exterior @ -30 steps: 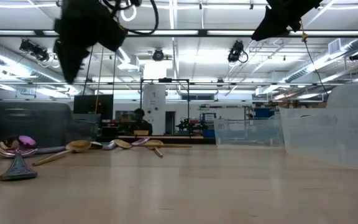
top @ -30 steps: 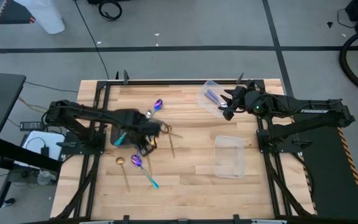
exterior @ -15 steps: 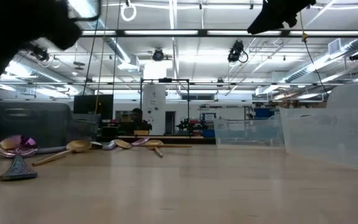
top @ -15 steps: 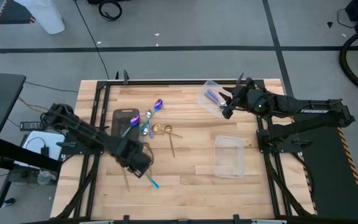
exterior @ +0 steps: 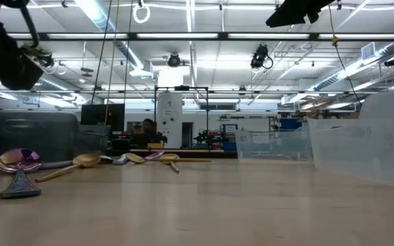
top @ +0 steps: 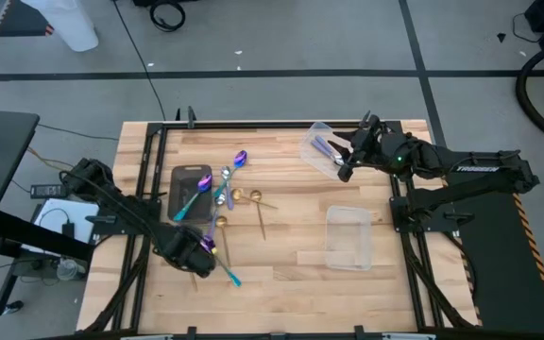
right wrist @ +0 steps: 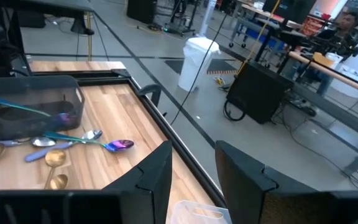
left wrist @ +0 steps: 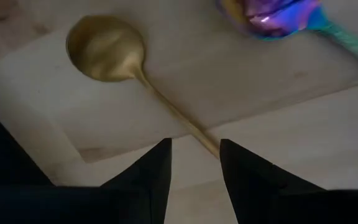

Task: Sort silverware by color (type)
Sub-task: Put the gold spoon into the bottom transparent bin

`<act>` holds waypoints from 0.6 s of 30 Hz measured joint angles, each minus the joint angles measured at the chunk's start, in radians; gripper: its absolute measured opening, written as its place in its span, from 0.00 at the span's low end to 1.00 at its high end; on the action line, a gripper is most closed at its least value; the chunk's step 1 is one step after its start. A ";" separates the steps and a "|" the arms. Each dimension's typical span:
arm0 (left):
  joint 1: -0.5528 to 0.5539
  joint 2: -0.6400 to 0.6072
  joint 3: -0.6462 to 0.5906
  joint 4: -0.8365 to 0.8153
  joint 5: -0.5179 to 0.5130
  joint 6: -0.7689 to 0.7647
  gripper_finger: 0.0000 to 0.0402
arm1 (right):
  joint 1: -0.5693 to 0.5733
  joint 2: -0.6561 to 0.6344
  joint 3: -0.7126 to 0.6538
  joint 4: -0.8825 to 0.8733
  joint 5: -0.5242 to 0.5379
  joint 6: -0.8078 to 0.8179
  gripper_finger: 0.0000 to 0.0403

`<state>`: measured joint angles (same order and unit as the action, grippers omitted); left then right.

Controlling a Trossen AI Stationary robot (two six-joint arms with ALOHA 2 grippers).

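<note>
Currently the step in hand looks like a pick of the gold spoon (left wrist: 106,48) lying at the near-left of the table (top: 291,283): in the left wrist view its bowl sits ahead of the fingers and its thin handle runs back into the gap between them. Left gripper (top: 194,257) is low over that spot, jaws open to a narrow gap, holding nothing. Just beside the gold spoon is a purple spoon (left wrist: 272,15) with a teal handle, close enough to get nudged. Rest of the silverware: a cluster (top: 232,191) of gold and silver spoons mid-table, another purple spoon (top: 241,159) a bit farther back, one teal-handled spoon inside the grey tray (top: 192,176) on the left. Lilac handles (top: 323,145) show in the far clear tub (top: 317,149); the near tub (top: 349,236) on the right looks empty. Right gripper (top: 346,159) hangs by the far tub at the far right, jaws parted, nothing between them that I can see. My read: sort is partway, most spoons not yet binned. Next move calls for dropping the last bit so both fingers straddle the handle, closing on it, lifting straight. The handle is thin and flat on the wood, so the fingertips need to be right at the surface or they will close over it; a grip nearer the bowl would tilt less. Which bin takes gold I cannot tell.
</note>
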<state>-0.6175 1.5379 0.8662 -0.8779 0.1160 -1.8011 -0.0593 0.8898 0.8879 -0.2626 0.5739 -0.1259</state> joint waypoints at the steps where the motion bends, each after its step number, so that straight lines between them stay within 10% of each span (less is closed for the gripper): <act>1: -0.002 0.000 -0.011 0.019 0.000 -0.013 0.36 | 0.000 0.000 0.000 0.000 0.000 -0.004 0.33; 18: -0.008 -0.006 -0.150 0.160 -0.001 -0.068 0.34 | -0.001 0.000 0.000 0.000 -0.002 -0.035 0.33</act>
<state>-0.6253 1.5324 0.7162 -0.7178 0.1146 -1.8689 -0.0601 0.8898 0.8879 -0.2623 0.5720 -0.1606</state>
